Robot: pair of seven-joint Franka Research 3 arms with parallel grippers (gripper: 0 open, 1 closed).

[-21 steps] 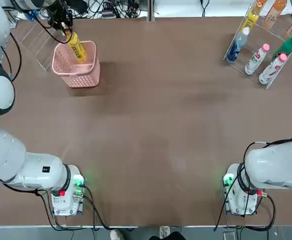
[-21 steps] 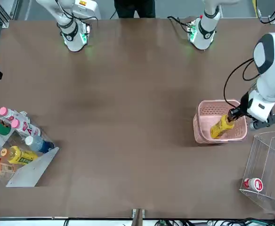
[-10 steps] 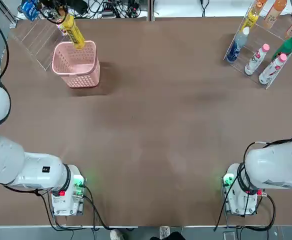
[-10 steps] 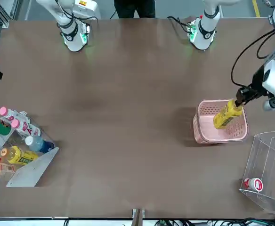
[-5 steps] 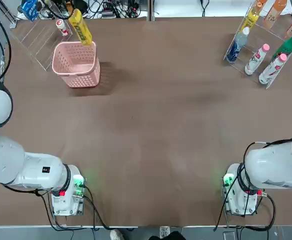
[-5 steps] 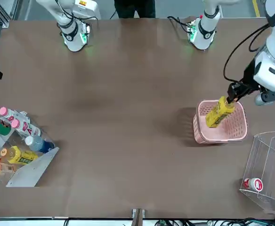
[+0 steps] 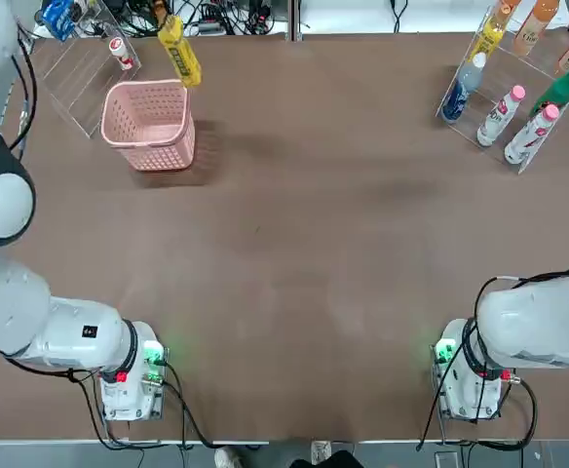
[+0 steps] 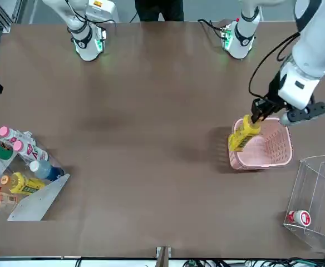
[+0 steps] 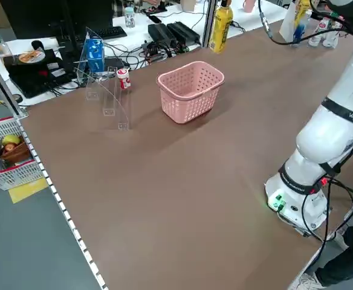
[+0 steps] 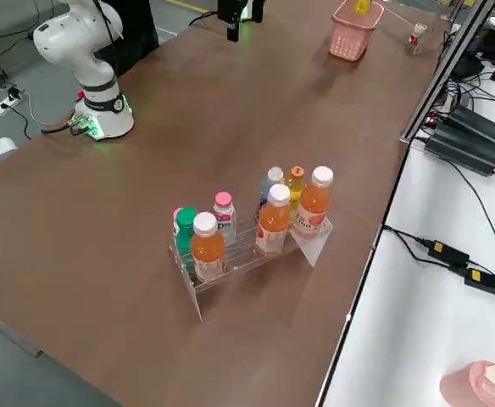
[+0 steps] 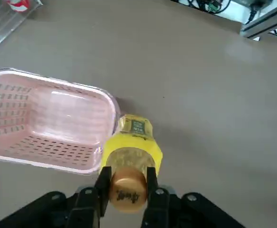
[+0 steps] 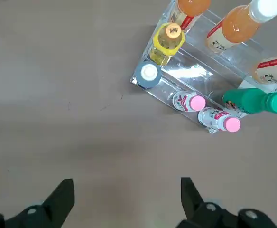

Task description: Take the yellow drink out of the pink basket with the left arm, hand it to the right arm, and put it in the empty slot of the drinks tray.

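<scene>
Left tool (image 11: 129, 190) pinching the yellow drink (image 11: 133, 149) by its neck, gold cap between the fingers. Bottle's up off the desk (image 7: 294, 244), at the edge of the pink basket (image 7: 148, 127); front view overlaps the two, so can't say for sure whether it's all clear of the rim. Basket looks empty inside.

Right tool (image 12: 127, 202) spread, nothing in it, over the desk near the drinks tray (image 12: 200, 71).

Tray is crowded: blue bottle (image 7: 463, 88), yellow bottle (image 7: 492, 32), orange bottles (image 10: 207, 246), green bottle (image 7: 564, 83), two pink-capped white bottles (image 7: 502, 115) (those two side by side). Clear rack (image 8: 313, 206) sits beside the basket, a small white-and-red bottle (image 8: 300, 217) lying in it. Open desk between basket and tray.
</scene>
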